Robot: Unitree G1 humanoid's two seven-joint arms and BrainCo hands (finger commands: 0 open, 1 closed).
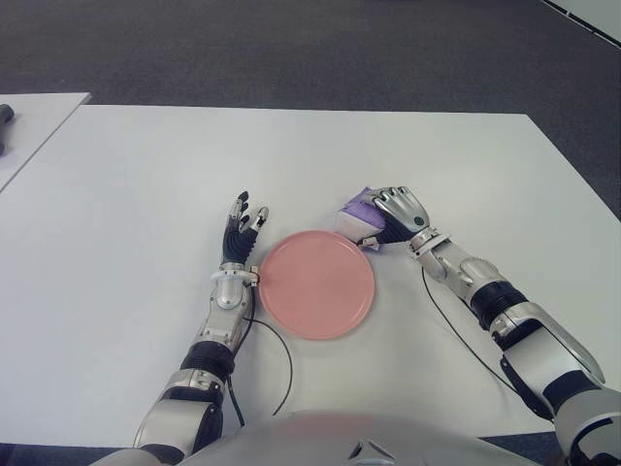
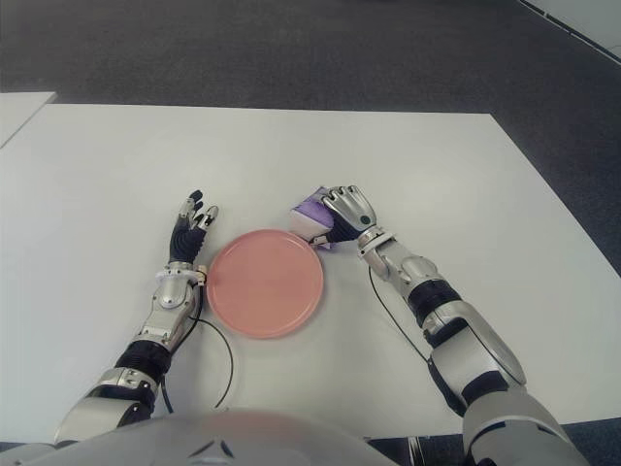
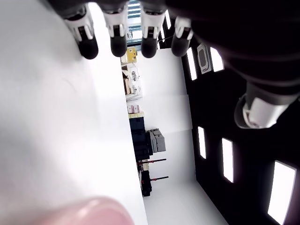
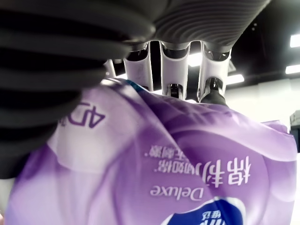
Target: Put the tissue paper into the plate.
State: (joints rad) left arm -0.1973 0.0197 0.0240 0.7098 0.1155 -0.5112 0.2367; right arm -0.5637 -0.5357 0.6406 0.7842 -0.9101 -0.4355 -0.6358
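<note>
Right hand (image 1: 396,216) is closing over the tissue paper pack (image 1: 355,216), its fingers (image 4: 174,70) curling across the top of the purple wrapper while the thumb is pressing in from the side nearest the plate. From the wrist, the pack (image 4: 154,159) is filling almost the whole view, with three finger segments hooking over its far edge and white lettering showing on the glossy purple film. The pack is sitting on the white surface (image 1: 146,165) just beside the pink plate (image 1: 316,283), at about 1 o'clock from the plate's centre; whether its near corner is touching the rim or only overlapping it cannot be told. None of the pack is lying inside the plate.

Left hand (image 1: 242,231) is showing at about 10 o'clock from the plate, just off its rim, with the fingers (image 3: 117,26) stretched out, slightly apart and gripping nothing. Its wrist is lying close against the plate's 9 o'clock edge. A thin black cable (image 1: 281,369) is looping over the surface near the left forearm, and a second one (image 1: 451,330) is trailing along beside the right forearm. Dark carpet (image 1: 291,49) is running beyond the far edge of the surface.
</note>
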